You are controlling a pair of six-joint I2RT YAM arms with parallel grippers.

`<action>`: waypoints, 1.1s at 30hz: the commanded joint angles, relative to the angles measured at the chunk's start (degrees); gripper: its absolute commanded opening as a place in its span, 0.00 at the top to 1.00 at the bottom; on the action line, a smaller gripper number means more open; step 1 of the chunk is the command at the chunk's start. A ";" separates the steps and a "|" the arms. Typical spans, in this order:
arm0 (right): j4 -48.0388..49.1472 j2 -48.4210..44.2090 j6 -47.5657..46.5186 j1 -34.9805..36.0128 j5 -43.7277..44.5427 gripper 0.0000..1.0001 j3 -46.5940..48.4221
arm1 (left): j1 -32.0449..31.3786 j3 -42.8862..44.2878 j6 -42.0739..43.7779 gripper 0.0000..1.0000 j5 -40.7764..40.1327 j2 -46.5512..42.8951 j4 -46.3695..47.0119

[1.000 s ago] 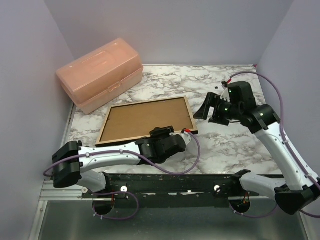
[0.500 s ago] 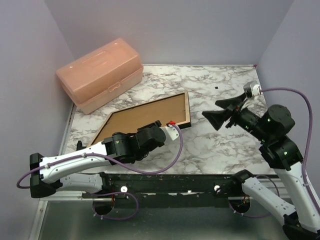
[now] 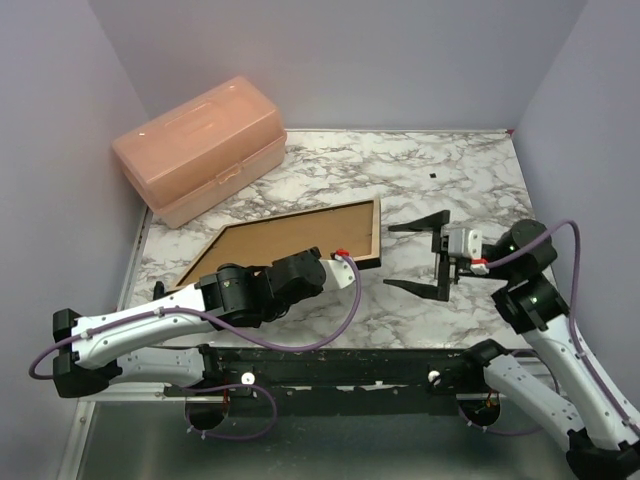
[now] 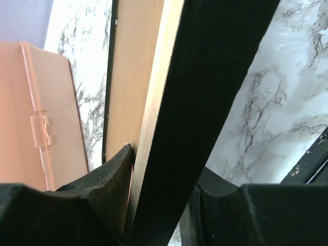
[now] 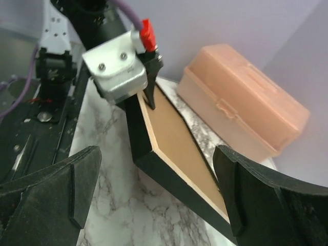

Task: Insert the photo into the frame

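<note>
The frame (image 4: 205, 102) looks stiff and light, a thin rail that should not flex. Its smooth black front may slip, so the grip belongs across a rail near a corner, not on the panel. The back faces up, with a light tan wood rim around a brown backing board (image 3: 285, 240) and a black outer edge. It lies mid-table, tilted, and its near right corner appears lifted. There the left gripper (image 3: 338, 262) is clamped narrowly on the rail, one jaw on each face. The right gripper (image 3: 388, 257) hangs just to the right with its jaws spread wide and nothing between them. The photo is not in view. A pink plastic storage box (image 3: 200, 145) sits far left on the marble table (image 3: 450, 170).
</note>
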 commanded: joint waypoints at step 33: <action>29.95 15.36 6.20 8.49 -9.63 1.00 -6.71 | 0.06 4.77 -11.68 0.16 13.82 -5.45 8.34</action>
